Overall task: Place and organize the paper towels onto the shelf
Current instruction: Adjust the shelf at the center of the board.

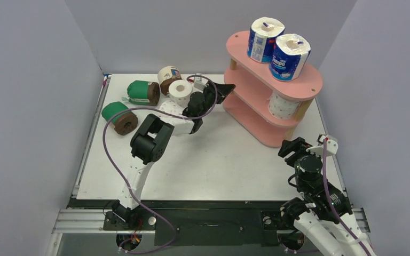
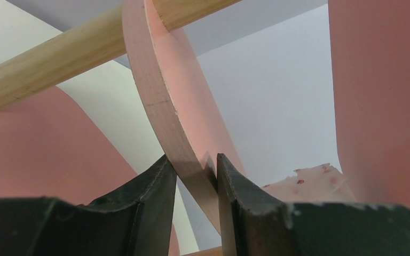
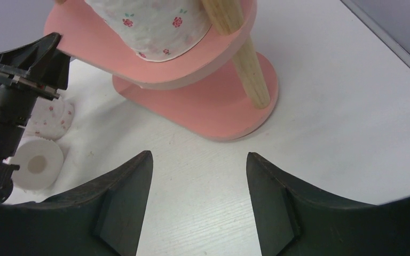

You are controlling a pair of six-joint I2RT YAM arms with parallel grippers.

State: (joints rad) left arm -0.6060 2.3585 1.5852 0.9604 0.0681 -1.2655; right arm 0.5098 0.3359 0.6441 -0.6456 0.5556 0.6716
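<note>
nearest the arm bases, the right hand (image 1: 292, 145) hangs over the white desk (image 1: 219, 165) with its jaws apart and nothing between them, just in front of the right end of the pink shelf (image 1: 312, 88). its wrist view looks between the two dark fingers (image 3: 120, 202) at the shelf's bottom board, a light wooden post (image 3: 243, 58) and the top of the middle board, where a dotted roll (image 3: 149, 26) stands. further in, the left hand (image 1: 225, 93) reaches across the desk to the shelf's left end and is clamped shut on the rim of the middle board; its wrist view shows the pink edge pinched between the two fingertips. under and beside the left arm a second dotted roll (image 1: 171, 113) lies on the desk, and just behind it a white roll (image 1: 180, 89) stands on end with its core hole up. well to the left lie two green-wrapped rolls (image 1: 118, 117), the other one (image 1: 143, 92) further back, both on their sides, and a cream-wrapped roll (image 1: 168, 77) sits tilted behind the white one. all five are apart from the shelf, with the left arm lying between them and it. on the shelf's top board, farthest back, two blue-white rolls (image 1: 266, 38) stand upright side by side, touching.
</note>
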